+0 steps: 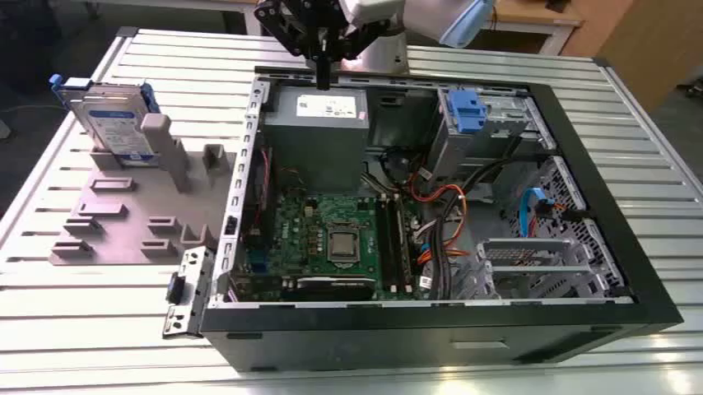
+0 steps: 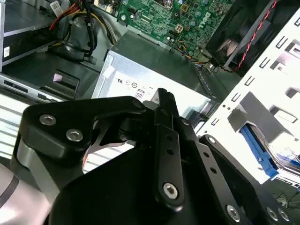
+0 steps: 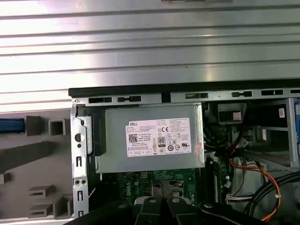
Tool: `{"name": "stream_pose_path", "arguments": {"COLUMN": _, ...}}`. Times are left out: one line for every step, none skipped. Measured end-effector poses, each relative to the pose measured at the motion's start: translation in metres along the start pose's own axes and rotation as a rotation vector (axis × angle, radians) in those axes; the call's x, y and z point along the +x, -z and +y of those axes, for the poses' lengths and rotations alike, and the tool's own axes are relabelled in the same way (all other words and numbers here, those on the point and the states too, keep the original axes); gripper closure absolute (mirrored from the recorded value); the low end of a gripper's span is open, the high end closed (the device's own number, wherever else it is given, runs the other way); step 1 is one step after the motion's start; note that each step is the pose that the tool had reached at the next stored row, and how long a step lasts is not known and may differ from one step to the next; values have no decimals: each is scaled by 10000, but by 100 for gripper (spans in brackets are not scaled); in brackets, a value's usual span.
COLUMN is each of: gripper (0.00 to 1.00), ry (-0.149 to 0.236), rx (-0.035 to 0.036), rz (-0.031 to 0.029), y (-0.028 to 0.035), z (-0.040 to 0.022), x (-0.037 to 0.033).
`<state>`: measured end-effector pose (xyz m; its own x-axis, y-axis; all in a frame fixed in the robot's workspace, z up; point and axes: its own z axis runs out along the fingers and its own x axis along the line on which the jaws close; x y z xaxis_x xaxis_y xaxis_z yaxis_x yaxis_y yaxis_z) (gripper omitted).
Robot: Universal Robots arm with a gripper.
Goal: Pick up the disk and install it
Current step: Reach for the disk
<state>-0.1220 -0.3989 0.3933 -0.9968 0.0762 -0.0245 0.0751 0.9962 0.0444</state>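
**Claw over the power supply, disk well off to the side**

A ribbed metal desk (image 1: 110, 329) carried an open computer case (image 1: 439, 333) and, beside it at the exterior view's left, a grey fixture (image 1: 121, 222). The disk (image 1: 115, 123) stood on edge in the far end of that fixture, outside the case and not yet picked up. Its labelled face was turned towards the near side and its long axis looked closer to upright than flat.

The claw (image 1: 324, 81) hung at the far rim of the case, directly above the grey power supply (image 1: 318, 111). Its fingers were clenched together with nothing between them, and the second wrist view showed the same closed tip (image 2: 164, 96). From the claw the disk lay well apart, towards the exterior view's left and a little nearer, across the case wall.

The exterior view gave that whole spacing at once. The first wrist view looked straight down on the power supply's sticker (image 3: 159, 137) and caught just a blue strip (image 3: 11, 125) at the fixture, probably the disk's carrier frame. The second wrist view showed a blue edge (image 2: 257, 149) seated in the fixture's slot, seen past the claw's linkage
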Motion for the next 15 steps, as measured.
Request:
{"name": "stream_pose_path", "arguments": {"gripper": 89, "ry": 0, "rx": 0, "rz": 0, "y": 0, "z": 0, "x": 0}}
{"name": "stream_pose_path", "arguments": {"gripper": 89, "ry": -1, "rx": 0, "rz": 0, "y": 0, "z": 0, "x": 0}}
{"name": "stream_pose_path", "arguments": {"gripper": 89, "ry": 0, "rx": 0, "rz": 0, "y": 0, "z": 0, "x": 0}}
{"name": "stream_pose_path", "arguments": {"gripper": 89, "ry": 1, "rx": 0, "rz": 0, "y": 0, "z": 0, "x": 0}}
{"name": "stream_pose_path", "arguments": {"gripper": 89, "ry": 0, "rx": -1, "rz": -1, "y": 0, "z": 0, "x": 2}}
{"name": "stream_pose_path", "arguments": {"gripper": 89, "ry": -1, "rx": -1, "rz": -1, "y": 0, "z": 0, "x": 6}}
{"name": "stream_pose_path", "arguments": {"gripper": 89, "ry": -2, "rx": 0, "rz": -1, "y": 0, "z": -1, "x": 10}}
{"name": "stream_pose_path", "arguments": {"gripper": 89, "ry": -1, "rx": -1, "rz": -1, "y": 0, "z": -1, "x": 16}}
{"name": "stream_pose_path", "arguments": {"gripper": 89, "ry": 0, "rx": -1, "rz": 0, "y": 0, "z": -2, "x": 22}}
{"name": "stream_pose_path", "arguments": {"gripper": 89, "ry": 0, "rx": 0, "rz": 0, "y": 1, "z": -2, "x": 28}}
{"name": "stream_pose_path", "arguments": {"gripper": 89, "ry": 0, "rx": 0, "rz": 0, "y": 1, "z": -2, "x": 33}}
{"name": "stream_pose_path", "arguments": {"gripper": 89, "ry": 0, "rx": 0, "rz": 0, "y": 1, "z": -2, "x": 35}}
{"name": "stream_pose_path", "arguments": {"gripper": 89, "ry": 1, "rx": 1, "rz": 1, "y": 1, "z": -3, "x": 35}}
{"name": "stream_pose_path", "arguments": {"gripper": 89, "ry": 0, "rx": 0, "rz": 0, "y": 1, "z": -3, "x": 36}}
{"name": "stream_pose_path", "arguments": {"gripper": 89, "ry": 0, "rx": 0, "rz": 0, "y": 1, "z": -3, "x": 37}}
